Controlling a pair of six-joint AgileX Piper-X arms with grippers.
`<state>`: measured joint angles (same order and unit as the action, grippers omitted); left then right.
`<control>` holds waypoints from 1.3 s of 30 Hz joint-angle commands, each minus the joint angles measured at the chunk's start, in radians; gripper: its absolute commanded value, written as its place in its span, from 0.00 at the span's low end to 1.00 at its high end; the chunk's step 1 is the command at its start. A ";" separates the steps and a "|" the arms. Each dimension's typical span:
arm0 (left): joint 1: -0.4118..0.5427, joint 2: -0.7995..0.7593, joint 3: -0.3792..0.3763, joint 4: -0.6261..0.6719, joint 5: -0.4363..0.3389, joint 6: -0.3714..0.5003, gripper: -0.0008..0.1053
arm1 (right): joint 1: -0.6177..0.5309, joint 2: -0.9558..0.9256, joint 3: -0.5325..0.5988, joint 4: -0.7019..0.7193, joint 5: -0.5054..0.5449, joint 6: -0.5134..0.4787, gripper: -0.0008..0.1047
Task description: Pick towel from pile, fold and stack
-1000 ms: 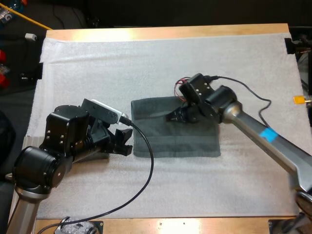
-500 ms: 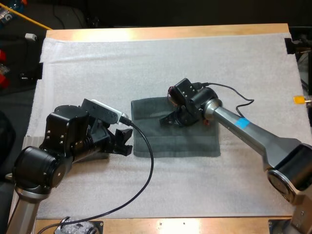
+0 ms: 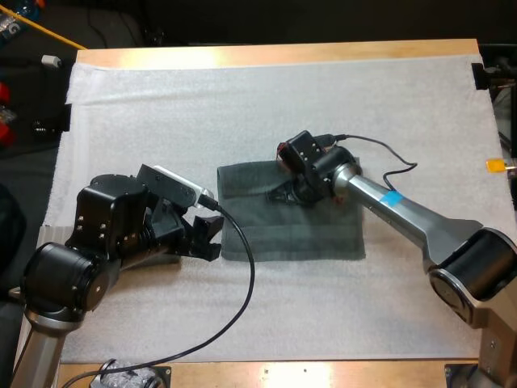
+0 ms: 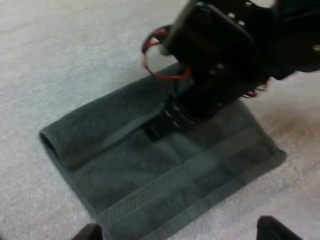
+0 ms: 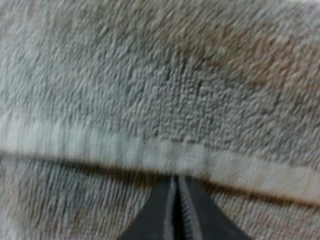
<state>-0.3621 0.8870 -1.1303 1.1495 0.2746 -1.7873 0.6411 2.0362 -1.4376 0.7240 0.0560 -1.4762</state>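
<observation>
Since the earlier frame, right gripper (image 3: 279, 196) has come down onto the towel (image 3: 311, 230). The towel lies flat at the centre of the frame, its long axis running left to right. The gripper's fingers are pressed together on nothing, tips on the towel's upper left part. Left gripper (image 3: 213, 236), spread wide and empty, sits just off the towel's left edge, nearer that short side.

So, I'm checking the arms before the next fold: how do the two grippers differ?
The left gripper is open; the right gripper is shut. The left gripper sits at the towel's edge, over the mat; the right gripper points down onto the towel's middle. Both have black fingers.
</observation>
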 commanded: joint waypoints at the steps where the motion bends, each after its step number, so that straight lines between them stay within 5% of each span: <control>1: 0.001 -0.003 -0.006 0.004 0.011 -0.010 0.58 | -0.015 0.006 -0.020 -0.009 0.015 -0.001 0.01; 8: 0.001 -0.003 -0.006 0.008 0.013 -0.010 0.58 | -0.043 0.041 -0.061 -0.081 0.050 0.014 0.01; 18: 0.001 -0.003 -0.006 0.045 0.013 -0.010 0.58 | -0.044 0.044 -0.173 -0.383 0.216 0.060 0.01; 25: 0.001 -0.003 -0.006 0.050 0.013 -0.010 0.58 | -0.042 0.008 -0.291 -0.330 0.217 0.060 0.01; 39: 0.001 -0.003 -0.006 0.050 0.013 -0.010 0.58 | -0.042 -0.176 -0.295 -0.041 0.144 0.018 0.01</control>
<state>-0.3621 0.8870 -1.1303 1.2013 0.2812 -1.7873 0.6022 1.8716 -1.7227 0.6606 0.2163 -1.4416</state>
